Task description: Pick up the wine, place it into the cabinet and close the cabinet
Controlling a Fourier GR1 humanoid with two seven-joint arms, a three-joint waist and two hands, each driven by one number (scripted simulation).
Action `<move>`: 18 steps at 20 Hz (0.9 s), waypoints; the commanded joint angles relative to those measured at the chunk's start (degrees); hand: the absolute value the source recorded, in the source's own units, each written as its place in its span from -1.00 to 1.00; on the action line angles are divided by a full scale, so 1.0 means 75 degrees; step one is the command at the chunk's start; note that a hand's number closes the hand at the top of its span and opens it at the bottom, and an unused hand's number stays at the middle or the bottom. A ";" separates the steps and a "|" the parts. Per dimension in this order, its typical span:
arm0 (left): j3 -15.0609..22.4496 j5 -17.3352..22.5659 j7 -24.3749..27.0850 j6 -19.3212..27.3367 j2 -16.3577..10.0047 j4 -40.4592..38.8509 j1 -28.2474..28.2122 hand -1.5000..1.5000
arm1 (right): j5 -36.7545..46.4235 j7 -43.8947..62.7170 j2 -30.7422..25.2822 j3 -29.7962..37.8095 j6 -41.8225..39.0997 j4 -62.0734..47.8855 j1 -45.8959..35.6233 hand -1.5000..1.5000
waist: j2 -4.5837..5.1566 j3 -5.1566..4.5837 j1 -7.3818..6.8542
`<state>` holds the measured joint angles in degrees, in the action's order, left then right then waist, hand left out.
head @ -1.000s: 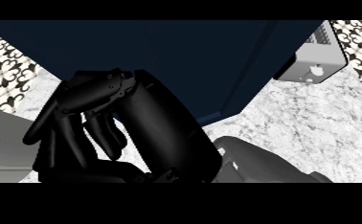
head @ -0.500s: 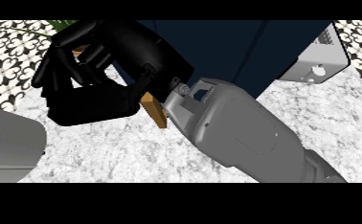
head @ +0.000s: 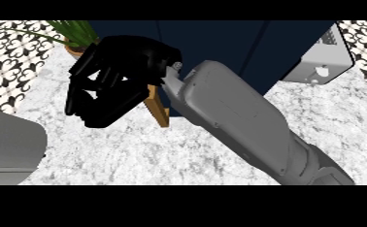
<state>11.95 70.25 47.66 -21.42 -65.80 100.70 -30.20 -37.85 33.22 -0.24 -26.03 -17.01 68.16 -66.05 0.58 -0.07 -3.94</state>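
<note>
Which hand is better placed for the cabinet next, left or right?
Right, probably: the right hand is at the navy cabinet, beside a wooden edge; the left hand is out of view.

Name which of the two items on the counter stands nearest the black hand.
The potted plant, at the upper left, just beside the right hand. The white appliance sits far off at the upper right.

We see a black right hand (head: 114,83) on a grey forearm (head: 237,119), a dark blue cabinet (head: 215,41) with a brown wooden edge (head: 159,109), a white worktop (head: 108,158) with grey marbling, black-and-white flowered tiles (head: 18,51), a green plant (head: 72,27).
</note>
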 commanded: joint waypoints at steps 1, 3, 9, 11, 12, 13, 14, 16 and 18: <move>-0.0919 0.0543 0.0115 -0.0498 -0.0235 -0.1065 -0.0027 -1.00 | -0.0666 0.0049 0.0030 0.0231 -0.0581 -0.0935 -0.0408 1.00 | -0.0017 -0.0003 0.0090; -0.1038 0.0524 0.0113 -0.0365 -0.0253 -0.0527 -0.0366 -1.00 | -0.0959 -0.0048 0.0031 0.0245 -0.0705 -0.1252 -0.0457 1.00 | -0.0049 0.0008 0.0020; -0.1280 0.0262 -0.0053 -0.0424 0.0003 -0.0875 -0.0301 -1.00 | -0.1187 -0.0799 0.0032 0.0609 -0.1704 -0.2143 -0.0338 1.00 | -0.0020 0.0005 0.0093; -0.1158 -0.0180 0.0118 -0.0777 0.0261 -0.1116 -0.0500 -1.00 | -0.1129 -0.0894 0.0021 0.1082 -0.1782 -0.2661 -0.0607 1.00 | -0.0015 -0.0005 0.0058; -0.1313 0.0088 -0.0066 -0.0528 0.0220 -0.1059 -0.0314 -1.00 | -0.1116 -0.1032 -0.0088 0.1092 -0.1975 -0.2637 -0.0437 1.00 | -0.0012 0.0002 0.0161; -0.1295 0.0115 -0.0110 -0.0489 0.0237 -0.0639 -0.0553 -1.00 | -0.1095 -0.1066 -0.0049 0.1240 -0.1890 -0.2938 -0.0636 1.00 | -0.0024 0.0007 0.0088; -0.1179 0.0035 -0.0283 -0.0332 0.0413 -0.1047 0.0071 -1.00 | -0.1124 -0.1441 0.0032 0.0810 -0.1835 -0.3061 -0.0542 1.00 | 0.0038 -0.0008 0.0130; -0.1253 -0.0068 -0.0130 -0.0550 0.0528 -0.1000 -0.0225 -1.00 | -0.1024 -0.1432 -0.0177 0.1218 -0.2196 -0.3299 -0.0422 1.00 | 0.0013 -0.0003 0.0143; -0.1300 -0.0157 -0.0286 -0.0459 0.0382 -0.0781 -0.0361 -1.00 | -0.1020 -0.1425 -0.0325 0.1538 -0.1942 -0.3645 -0.0910 1.00 | 0.0026 -0.0003 -0.0006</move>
<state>7.80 68.38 43.22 -23.33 -61.66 100.87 -31.72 -45.85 24.55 -0.14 -19.25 -33.32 48.11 -70.15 -0.47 -0.14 -3.13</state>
